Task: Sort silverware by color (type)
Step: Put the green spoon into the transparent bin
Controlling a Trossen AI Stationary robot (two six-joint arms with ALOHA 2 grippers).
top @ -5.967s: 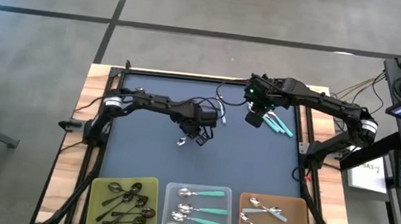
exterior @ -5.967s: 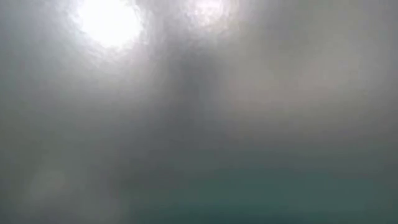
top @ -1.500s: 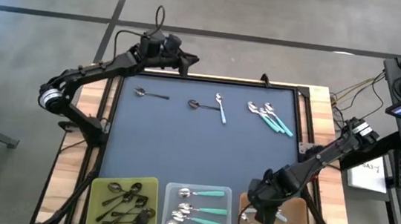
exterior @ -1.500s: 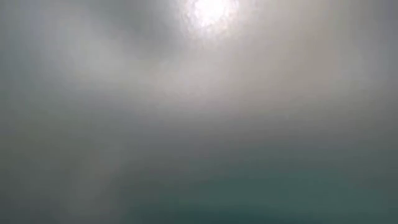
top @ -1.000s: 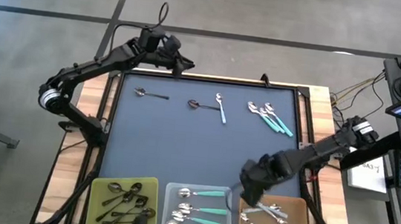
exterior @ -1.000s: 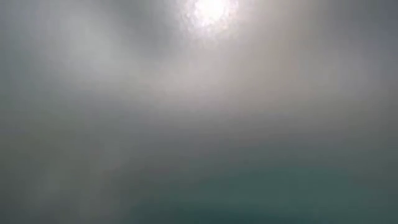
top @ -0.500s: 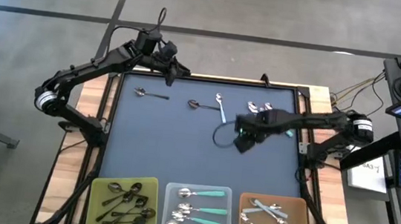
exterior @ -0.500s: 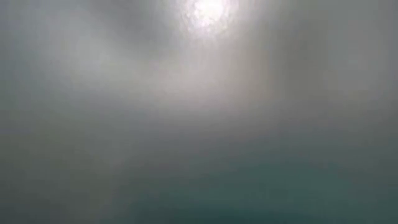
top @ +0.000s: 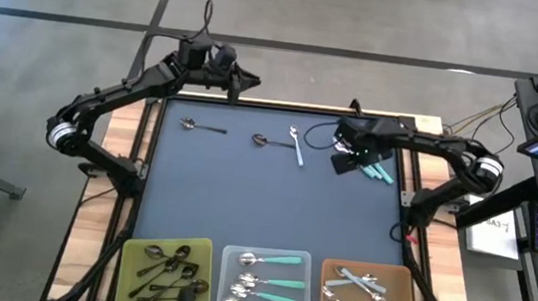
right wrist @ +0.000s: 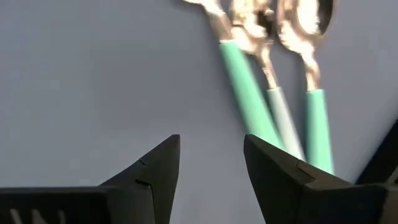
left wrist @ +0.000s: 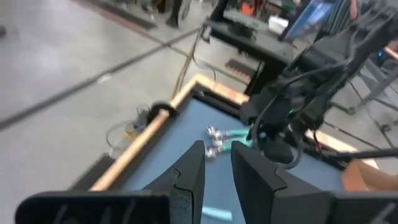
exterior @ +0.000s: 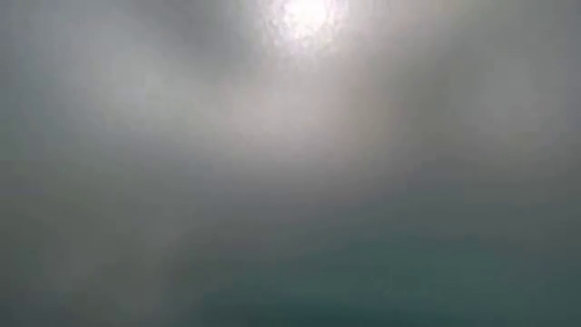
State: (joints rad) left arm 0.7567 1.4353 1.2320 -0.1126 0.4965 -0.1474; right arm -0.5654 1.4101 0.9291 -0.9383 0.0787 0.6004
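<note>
Dark-blue matting covers the table (top: 264, 200) in the high view, with three trays along its near edge: a yellow-green tray (top: 165, 274) at the near-left corner holding dark all-metal spoons (top: 171, 273), a clear tray (top: 265, 281) in the middle holding teal-handled spoons (top: 267, 281), and a brown tray (top: 369, 297) at the near-right corner holding light-blue-handled spoons (top: 357, 288). Near the far edge lie a dark spoon (top: 201, 125), a second dark spoon (top: 272, 143) touching a light-blue spoon (top: 296, 145), and a cluster of spoons (top: 379, 170) towards the far-right corner. The right gripper (top: 346, 161) hangs over that cluster; the left gripper (top: 248, 78) sits beyond the far edge, above the floor. Low view: fogged grey, nothing can be told. Left wrist view: the left gripper (left wrist: 217, 163) has its fingers narrowly parted with nothing between them, pointing at the far-right corner, where the cluster (left wrist: 219, 138) lies under the right arm. Right wrist view: the right gripper (right wrist: 211, 155) is spread and empty, just short of two teal handles (right wrist: 249, 99) and one light-blue handle (right wrist: 283, 121) lying side by side.
</note>
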